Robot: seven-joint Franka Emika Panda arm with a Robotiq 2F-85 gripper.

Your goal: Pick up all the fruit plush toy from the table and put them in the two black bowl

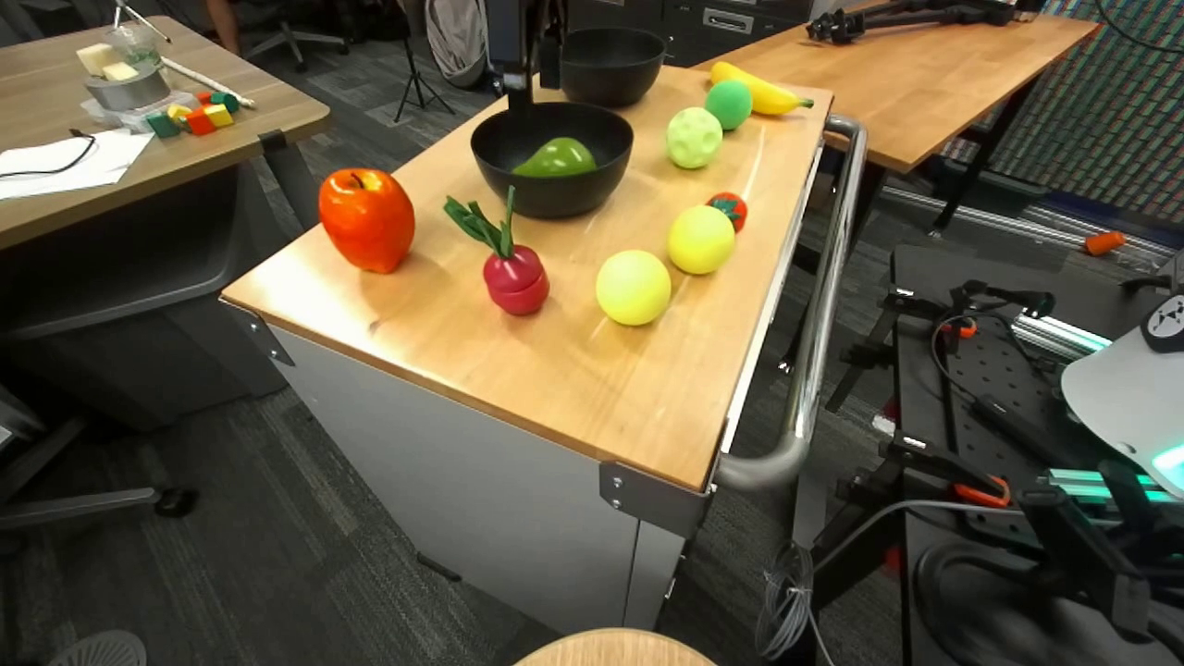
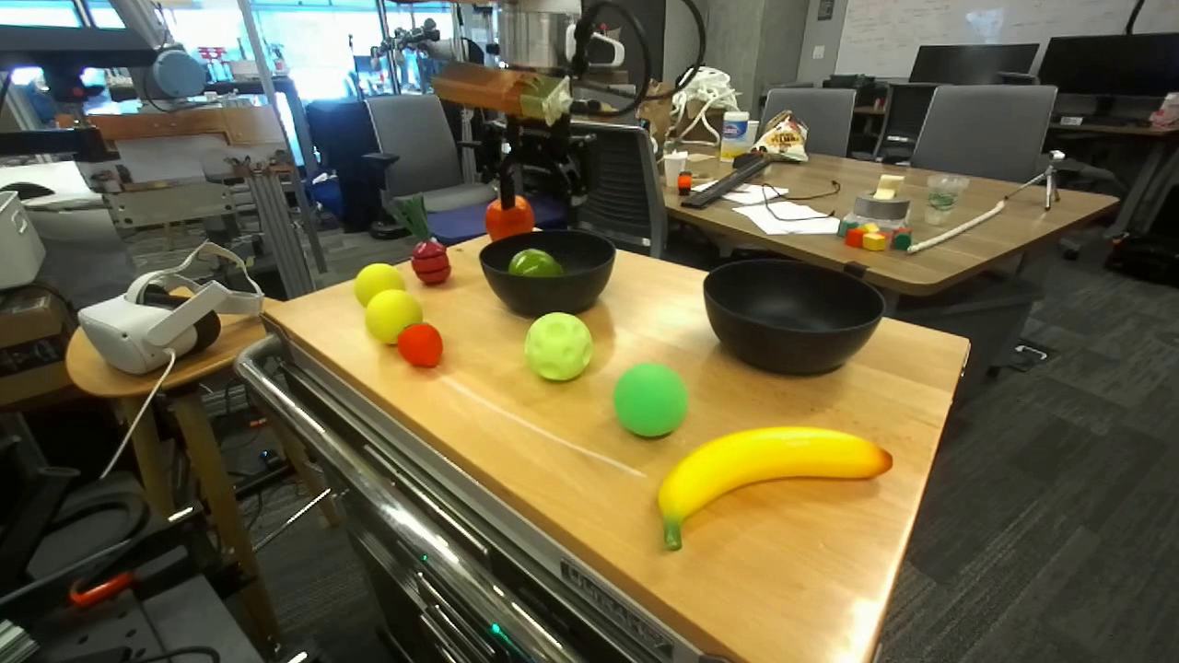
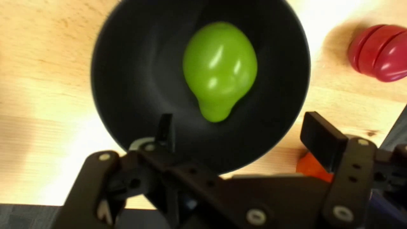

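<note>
Wrist view: fingers of the gripper (image 3: 244,135) stand spread wide, released. One fingertip shows against the inside of a black bowl (image 3: 127,79), the opposite one beyond its rim. Green pear (image 3: 221,68) lies on its side in that bowl, narrow end toward the gripper, well apart from both fingers. Red radish (image 3: 378,52) sits outside the bowl, cut off by the edge of the view. Apple (image 3: 313,168) partly hidden behind a finger.

Both exterior views: pear in the bowl, gripper above the bowl's edge. Second black bowl (image 2: 792,350) stands upright, apart from the pear's bowl, near the edge of the wooden tabletop (image 1: 555,379). On the wood: apple near a corner; radish with leaves up; yellow ball (image 1: 634,288) and second yellow ball (image 1: 701,240) near each other; small red fruit (image 2: 421,344) just beside the latter, contact cannot be told; dimpled light green ball (image 2: 558,346); plain green ball (image 2: 650,400); banana (image 2: 783,456) lying flat, toward the opposite end from the apple.
</note>
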